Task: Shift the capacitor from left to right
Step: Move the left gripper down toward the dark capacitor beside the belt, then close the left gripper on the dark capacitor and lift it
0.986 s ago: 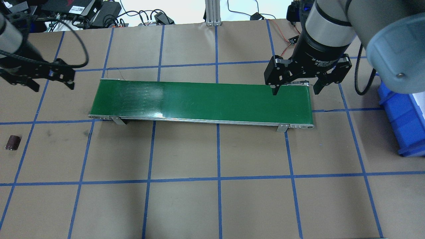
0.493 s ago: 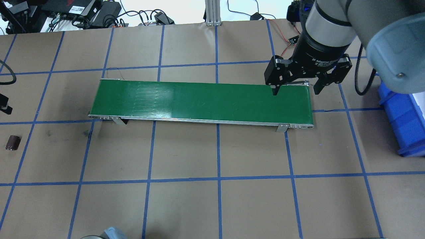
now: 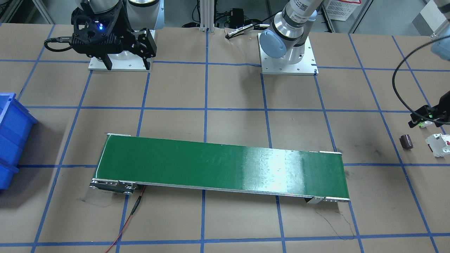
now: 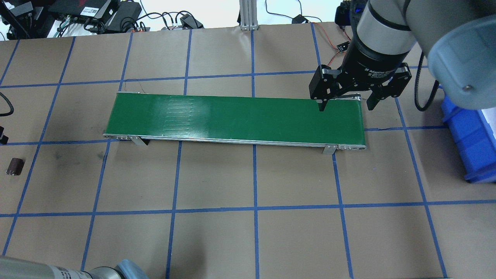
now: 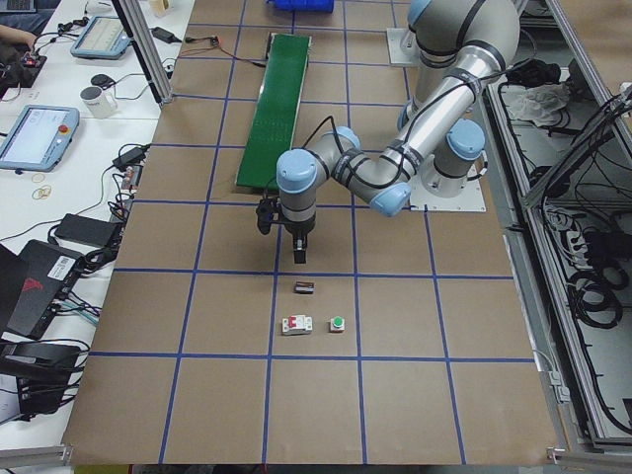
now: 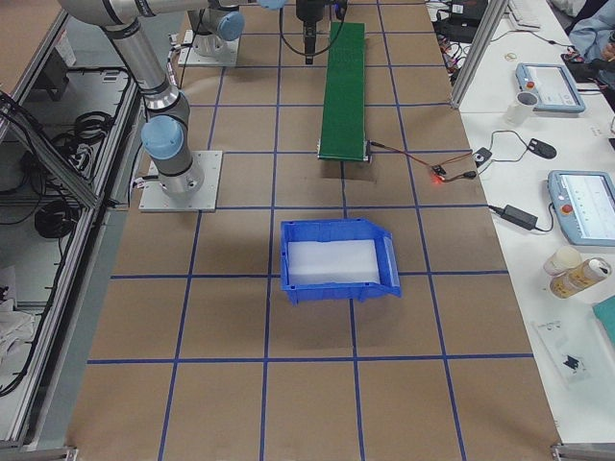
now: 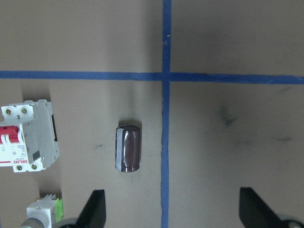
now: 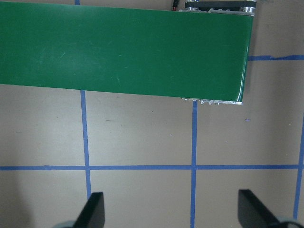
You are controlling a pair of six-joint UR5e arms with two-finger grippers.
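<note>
The capacitor (image 4: 14,166), a small dark brown cylinder, lies on its side on the brown paper at the table's far left. It also shows in the front view (image 3: 406,142), the left side view (image 5: 305,287) and the left wrist view (image 7: 128,148). My left gripper (image 7: 173,209) is open and empty above the table, and the capacitor lies just ahead of its left finger (image 7: 95,206). It hangs just short of the capacitor in the left side view (image 5: 286,232). My right gripper (image 4: 345,106) is open and empty, hovering beside the right end of the green conveyor belt (image 4: 240,116).
A white breaker block with a red mark (image 7: 28,135) and a small white part with a green cap (image 7: 45,209) lie close beside the capacitor. A blue bin (image 4: 471,139) stands at the table's right end. A red wire (image 3: 130,214) trails from the belt.
My left arm has swung out of the overhead view, from the upper left toward the left edge near the capacitor. The right arm and the capacitor have not moved.
</note>
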